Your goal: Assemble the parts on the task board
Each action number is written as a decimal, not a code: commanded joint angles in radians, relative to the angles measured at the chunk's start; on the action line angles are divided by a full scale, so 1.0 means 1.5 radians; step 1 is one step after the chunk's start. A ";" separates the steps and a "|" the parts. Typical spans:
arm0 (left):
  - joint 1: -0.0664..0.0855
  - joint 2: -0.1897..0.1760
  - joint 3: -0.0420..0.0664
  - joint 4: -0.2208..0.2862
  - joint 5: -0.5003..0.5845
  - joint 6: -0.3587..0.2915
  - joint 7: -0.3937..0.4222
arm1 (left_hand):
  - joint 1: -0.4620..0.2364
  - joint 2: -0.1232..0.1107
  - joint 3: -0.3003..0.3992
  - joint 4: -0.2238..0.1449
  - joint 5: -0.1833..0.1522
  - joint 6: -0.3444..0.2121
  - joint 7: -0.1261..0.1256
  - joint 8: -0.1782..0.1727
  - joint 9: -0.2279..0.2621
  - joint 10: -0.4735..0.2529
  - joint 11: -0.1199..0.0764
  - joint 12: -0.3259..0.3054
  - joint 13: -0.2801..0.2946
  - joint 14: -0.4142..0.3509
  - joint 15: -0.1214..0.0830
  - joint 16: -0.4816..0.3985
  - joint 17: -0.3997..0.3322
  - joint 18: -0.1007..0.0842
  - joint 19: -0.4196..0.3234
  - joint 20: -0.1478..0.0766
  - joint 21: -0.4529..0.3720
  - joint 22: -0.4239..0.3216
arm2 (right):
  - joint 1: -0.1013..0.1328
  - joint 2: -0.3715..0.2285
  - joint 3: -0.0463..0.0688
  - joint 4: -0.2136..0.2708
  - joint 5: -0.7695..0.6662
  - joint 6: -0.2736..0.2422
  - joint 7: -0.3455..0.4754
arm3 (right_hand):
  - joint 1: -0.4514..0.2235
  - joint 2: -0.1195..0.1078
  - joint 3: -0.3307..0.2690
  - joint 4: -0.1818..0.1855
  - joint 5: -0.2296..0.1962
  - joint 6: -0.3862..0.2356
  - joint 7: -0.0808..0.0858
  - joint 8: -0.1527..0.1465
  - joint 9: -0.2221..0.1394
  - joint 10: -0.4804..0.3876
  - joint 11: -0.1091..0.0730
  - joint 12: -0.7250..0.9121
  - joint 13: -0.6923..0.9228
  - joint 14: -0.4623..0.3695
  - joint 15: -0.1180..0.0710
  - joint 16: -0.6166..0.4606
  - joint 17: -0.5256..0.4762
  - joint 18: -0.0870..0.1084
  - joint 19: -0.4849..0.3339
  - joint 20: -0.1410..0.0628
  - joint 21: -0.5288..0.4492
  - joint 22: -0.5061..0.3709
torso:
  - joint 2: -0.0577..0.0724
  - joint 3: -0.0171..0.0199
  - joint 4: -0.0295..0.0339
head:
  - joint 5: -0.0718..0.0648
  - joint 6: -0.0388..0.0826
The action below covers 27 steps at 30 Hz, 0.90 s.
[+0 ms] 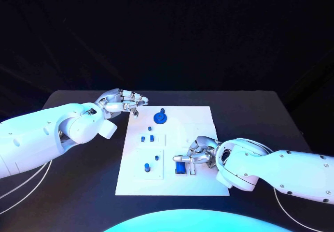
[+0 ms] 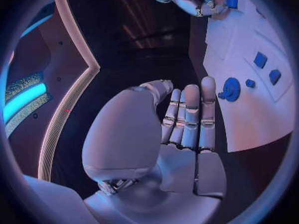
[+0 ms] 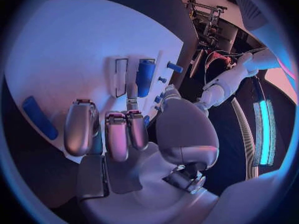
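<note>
The right hand [image 1: 198,153], low and right of centre in the head view, is held above the task board [image 1: 198,121], fingers curled at a blue block [image 1: 181,167]; whether it actually grips the block I cannot tell. The left hand [image 1: 124,102], upper left, hovers empty with fingers loosely spread beside the board's far corner, near the blue gear [image 1: 160,116]. Small blue pegs [image 1: 146,138] stand mid-board.

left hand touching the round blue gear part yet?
Apart. In the left wrist view, bare task board shows between the left hand fingers and the gear part.
</note>
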 commanded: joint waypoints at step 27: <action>0.000 -0.002 0.000 0.002 -0.001 0.012 0.003 | -0.007 0.002 0.000 -0.003 -0.004 -0.001 -0.001 0.003 0.001 -0.005 0.000 0.004 0.000 0.000 0.002 0.004 -0.001 0.005 0.001 0.004 -0.004 -0.001 | -0.012 -0.047 0.000 0.051 -0.032 0.054 0.059 | 0.243 0.015 0.069 -0.018 0.037 -0.005 -0.004 -0.005 0.000 0.029 -0.006 0.003 0.115 0.058 -0.005 0.002 0.119 -0.008 0.013 -0.003 0.001 0.125 | 0.000 -0.0005 0.0002 | -0.001 -0.006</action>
